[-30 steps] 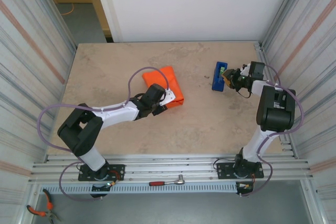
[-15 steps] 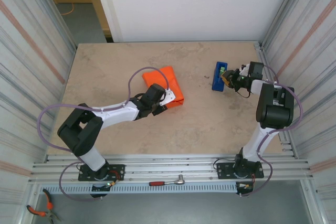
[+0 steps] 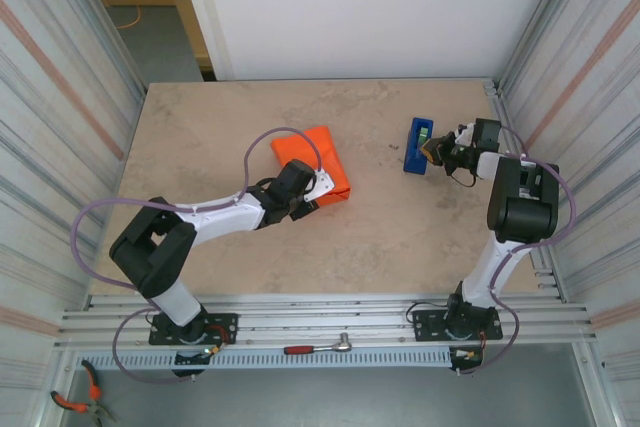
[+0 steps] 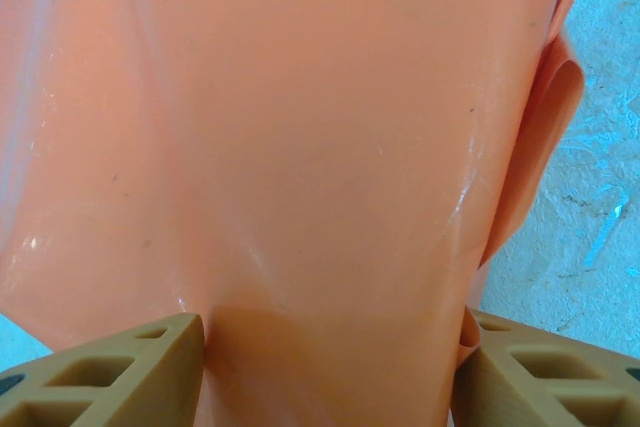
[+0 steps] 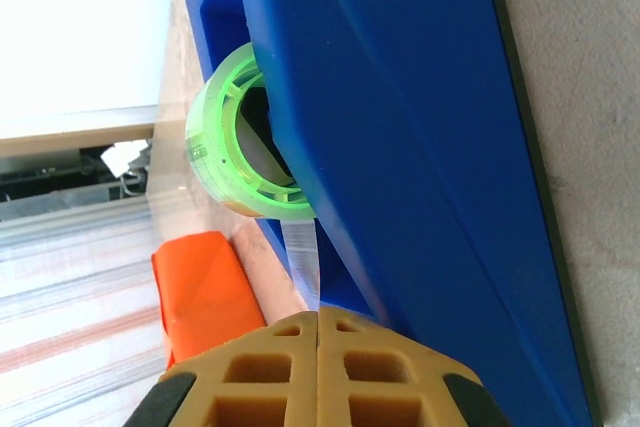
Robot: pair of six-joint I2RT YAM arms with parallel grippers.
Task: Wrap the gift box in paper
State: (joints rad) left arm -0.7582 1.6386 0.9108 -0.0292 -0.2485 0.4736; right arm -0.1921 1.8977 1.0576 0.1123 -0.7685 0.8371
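Note:
The orange paper [image 3: 318,160] lies folded into a parcel at the table's middle; the gift box is hidden under it. My left gripper [image 3: 318,190] stands at the parcel's near end. In the left wrist view its fingers [image 4: 120,372] press the paper [image 4: 320,147] from both sides, the left gripper [image 4: 330,347] part open around it. At the right, my right gripper [image 3: 436,150] sits against the blue tape dispenser [image 3: 416,145]. Seen from the right wrist, the right gripper [image 5: 318,319] is shut on the clear tape strip [image 5: 303,257] coming off the green roll [image 5: 225,142].
The dispenser [image 5: 420,127] stands near the table's right edge by the corrugated metal wall [image 3: 575,67]. The orange parcel [image 5: 200,292] shows behind it. A wrench [image 3: 318,347] and pliers [image 3: 75,402] lie below the table's front rail.
My right gripper's jaws have closed onto the tape strip and it has edged slightly toward the dispenser. The left arm and the parcel have not moved.

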